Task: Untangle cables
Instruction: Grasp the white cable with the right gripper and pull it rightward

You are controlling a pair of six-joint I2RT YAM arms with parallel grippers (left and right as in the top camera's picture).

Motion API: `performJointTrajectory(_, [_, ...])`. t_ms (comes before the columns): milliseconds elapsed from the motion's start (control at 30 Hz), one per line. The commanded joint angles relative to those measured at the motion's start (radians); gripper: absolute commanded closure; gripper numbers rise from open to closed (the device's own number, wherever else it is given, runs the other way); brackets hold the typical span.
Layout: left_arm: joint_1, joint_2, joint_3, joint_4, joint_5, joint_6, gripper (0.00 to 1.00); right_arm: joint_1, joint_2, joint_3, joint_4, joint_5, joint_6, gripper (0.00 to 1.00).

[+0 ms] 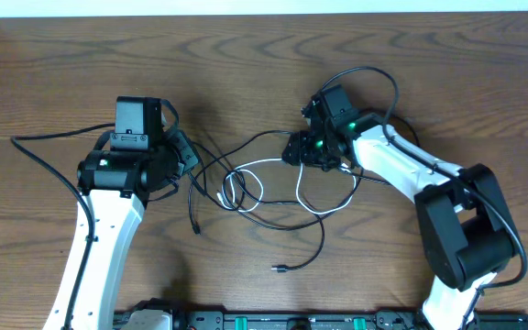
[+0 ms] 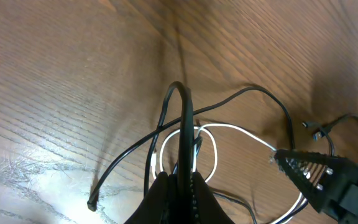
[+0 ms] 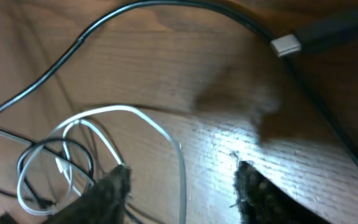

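1. Shadow and dark housings hide how far either tool stands open from overhead. The left tool [image 1: 189, 158] and right tool [image 1: 299, 149] flank a tangle in the middle of the tabletop [image 1: 62, 73], which is brown wood with bold grain. The white cable [image 1: 231, 188] coils there in small loops. Thin black cables [image 1: 323, 240] cross it, and one trails toward the near edge to a small plug [image 1: 279, 269].
2. Left wrist: the lower edge cuts off the finger bases. The left tool is closed tight on a black cable [image 2: 183, 124], which runs out from between its fingers [image 2: 160, 198] and bends back in a narrow hairpin. White loops lie just beyond. Glare whitens the wood at lower left.
3. Right wrist: the view is blurred. The right tool gapes wide and grips nothing. The white cable lies on the wood between its ragged-edged fingers [image 3: 114, 186], and whether it touches either is unclear.
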Motion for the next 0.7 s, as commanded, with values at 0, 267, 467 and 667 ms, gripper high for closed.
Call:
performJointTrajectory(0, [0.005,0.004,0.008,-0.003,-0.013,-0.001,0.92,0.019,0.02,0.011,0.022,0.006,0.02,0.56])
performJointTrajectory(267, [0.005,0.004,0.008,-0.003,-0.013,-0.001,0.93,0.001,-0.022,0.011,0.099,-0.041,-0.046,0.99])
performJointTrajectory(467, [0.005,0.004,0.008,0.002,-0.013,-0.001,0.93,-0.044,-0.2,0.011,0.074,-0.041,-0.111,0.99])
performJointTrajectory(667, [0.005,0.004,0.008,0.001,-0.013,-0.001,0.93,-0.08,-0.344,0.011,-0.018,0.023,-0.114,0.8])
